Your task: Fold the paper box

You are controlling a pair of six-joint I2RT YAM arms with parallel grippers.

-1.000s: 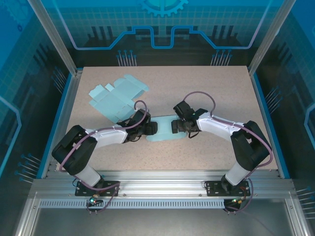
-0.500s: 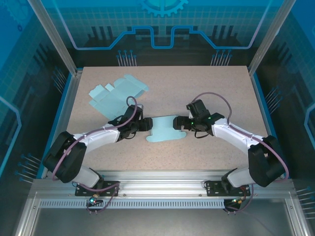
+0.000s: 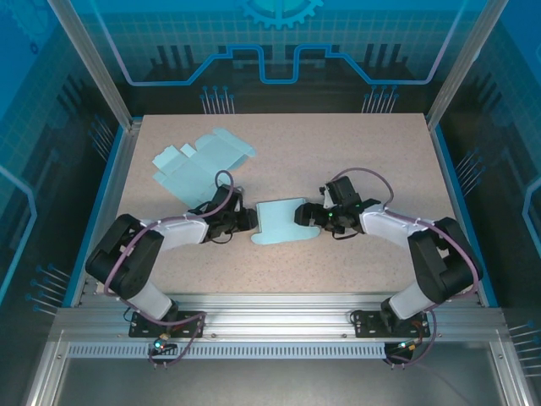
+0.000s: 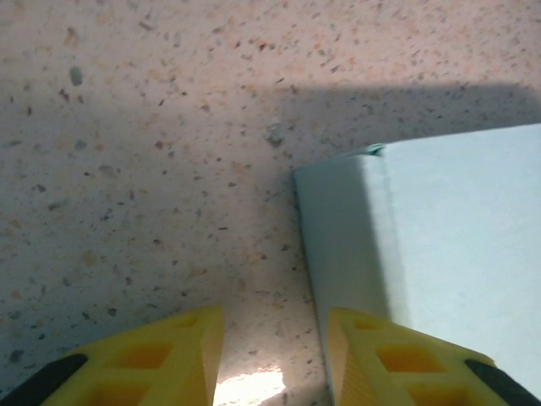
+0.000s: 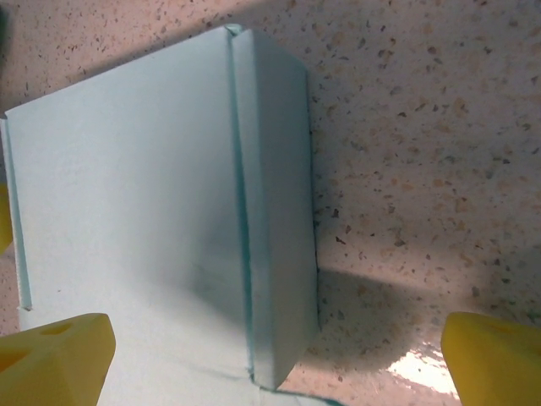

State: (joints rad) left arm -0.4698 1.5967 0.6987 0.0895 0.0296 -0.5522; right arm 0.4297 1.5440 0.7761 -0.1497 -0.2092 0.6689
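Note:
The light blue paper box lies part-folded in the middle of the table. My left gripper sits low at its left edge. In the left wrist view its yellow fingers stand a little apart over bare table, and the box's folded side runs along the inside of the right finger. That left gripper holds nothing. My right gripper is at the box's right edge. It is wide open, straddling the box's turned-up side flap without touching it.
A second, flat unfolded blue box blank lies at the back left of the speckled table. Metal frame posts and blue side walls ring the table. The arm bases stand at the near edge.
Both grippers stayed low at the box. The left jaws have narrowed, and the right gripper has come back to the box's right edge.

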